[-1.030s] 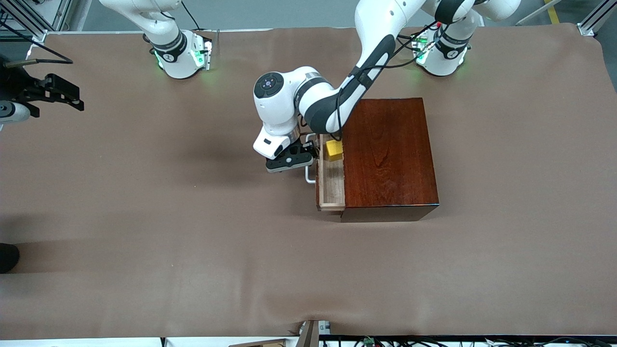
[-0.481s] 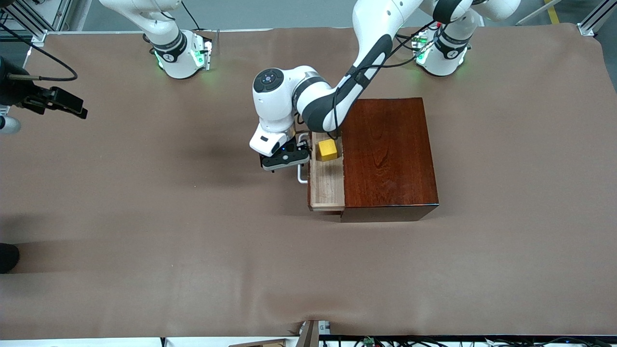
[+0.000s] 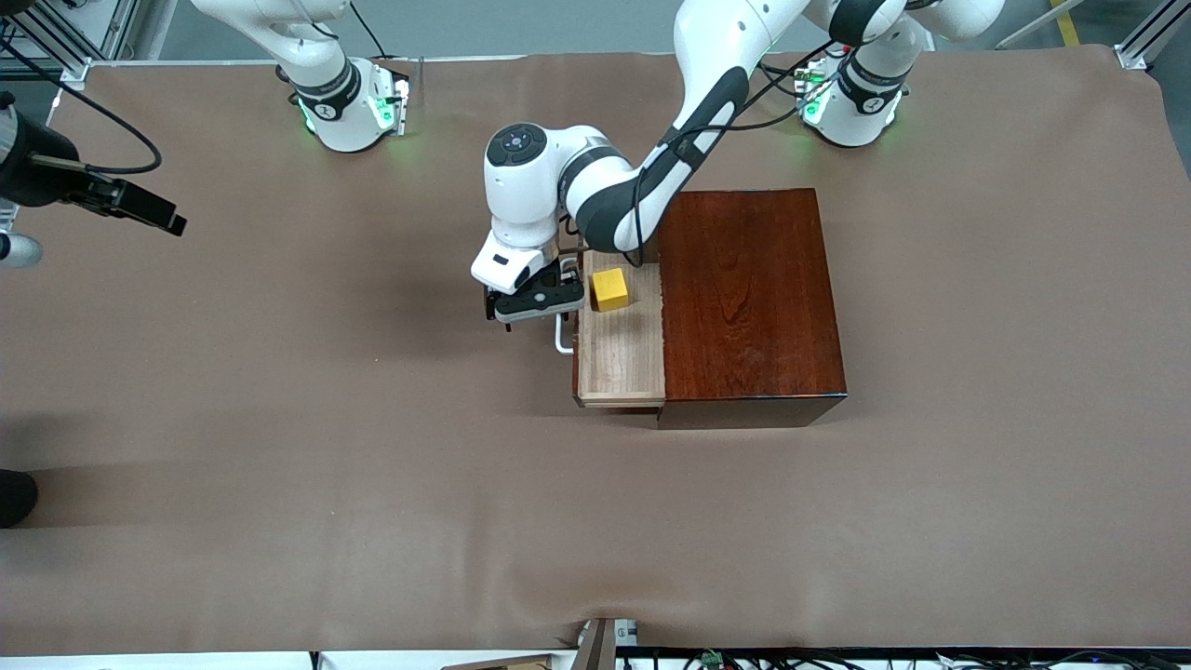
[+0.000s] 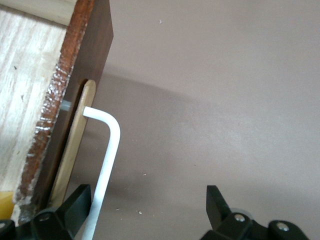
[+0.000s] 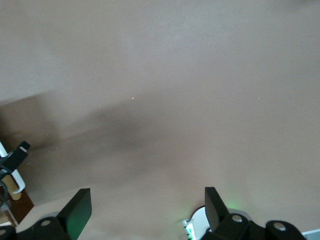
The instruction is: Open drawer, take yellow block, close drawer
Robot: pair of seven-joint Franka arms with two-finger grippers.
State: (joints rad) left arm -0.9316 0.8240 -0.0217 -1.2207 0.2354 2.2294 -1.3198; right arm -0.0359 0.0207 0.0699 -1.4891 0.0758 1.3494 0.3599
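Hooking the white U-shaped handle (image 4: 104, 165) from inside, the left gripper (image 3: 527, 304) is seen with its fingers spread wide: one finger (image 4: 75, 207) sits between the handle bar and the drawer front, the other stands well clear over the brown table cover (image 3: 372, 484), so the handle is caught by a single finger and not clamped. The drawer (image 3: 622, 358) is drawn partly out of the dark reddish-brown box (image 3: 752, 298), and its pale wood floor is exposed. The yellow block (image 3: 610, 288) lies on that floor, at the end of the tray farther from the front camera, close to the drawer front and just beside the gripper.

The right gripper (image 3: 140, 207) is held with its fingers wide apart and empty, waiting over the right arm's end of the table, well apart from the box.

A slip is judged the main risk: with only one finger hooked, the handle could be lost if the pull tilts. The box itself might also be dragged along, and the block, so near the front panel, could be awkward to reach
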